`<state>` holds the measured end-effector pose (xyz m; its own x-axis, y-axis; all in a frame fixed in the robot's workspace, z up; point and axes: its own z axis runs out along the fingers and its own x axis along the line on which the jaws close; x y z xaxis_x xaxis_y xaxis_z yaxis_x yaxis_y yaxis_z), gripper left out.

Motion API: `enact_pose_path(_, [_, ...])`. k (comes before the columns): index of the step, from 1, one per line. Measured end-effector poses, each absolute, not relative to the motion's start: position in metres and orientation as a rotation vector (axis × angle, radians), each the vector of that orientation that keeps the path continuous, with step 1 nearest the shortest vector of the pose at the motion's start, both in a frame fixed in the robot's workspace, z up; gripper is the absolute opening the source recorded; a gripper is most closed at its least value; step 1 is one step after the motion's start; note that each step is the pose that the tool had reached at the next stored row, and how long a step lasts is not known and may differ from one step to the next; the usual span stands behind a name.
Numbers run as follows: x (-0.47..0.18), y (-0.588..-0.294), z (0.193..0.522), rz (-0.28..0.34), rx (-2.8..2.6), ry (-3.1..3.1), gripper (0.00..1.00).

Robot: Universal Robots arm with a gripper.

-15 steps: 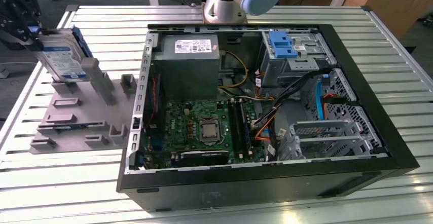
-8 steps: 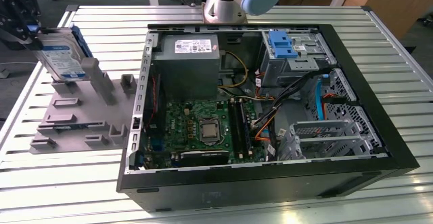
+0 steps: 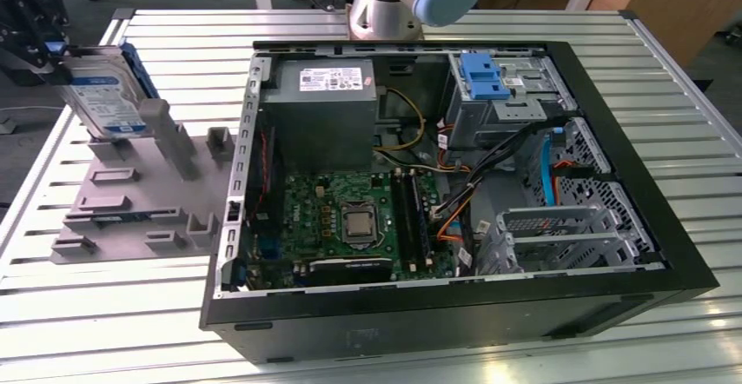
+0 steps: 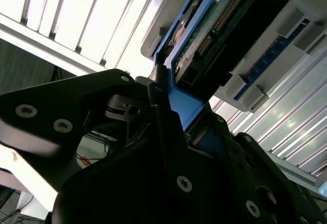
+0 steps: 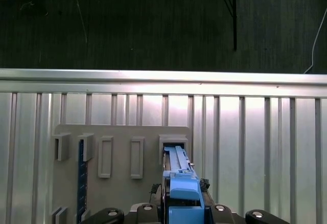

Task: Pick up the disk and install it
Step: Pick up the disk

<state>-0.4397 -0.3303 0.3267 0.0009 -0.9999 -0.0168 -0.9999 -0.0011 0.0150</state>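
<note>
The disk (image 3: pixel 107 97) is a silver drive with a white-and-blue label in a blue carrier frame. It stands on edge at the exterior view's far left, over the back end of a grey slotted fixture (image 3: pixel 128 201). My black gripper (image 3: pixel 41 47) is shut on its upper end. In the second wrist view the fingers (image 4: pixel 158 117) clamp the blue frame of the disk (image 4: pixel 214 25), whose green circuit board faces the camera. In the first wrist view the disk (image 5: pixel 179 180) sits between the jaws, in line with an open slot of the fixture (image 5: pixel 122 157). Whether its lower edge still rests in the slot I cannot tell.
An open computer case (image 3: pixel 684 271) lies on the slatted metal table (image 3: pixel 104 314) to the exterior view's right of the fixture. Inside are a motherboard (image 3: pixel 347 219), a grey power supply (image 3: pixel 319 106), a blue latch bracket (image 3: pixel 481 76) and a metal drive cage (image 3: pixel 557 236). The arm's base (image 3: pixel 400 2) stands behind the case.
</note>
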Motion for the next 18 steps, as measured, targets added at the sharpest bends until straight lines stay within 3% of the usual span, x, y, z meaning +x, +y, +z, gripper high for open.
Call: enact_pose_path(18, [-0.4397, -0.3303, 0.3309, 0.035, -2.222, 2.219, 0.36])
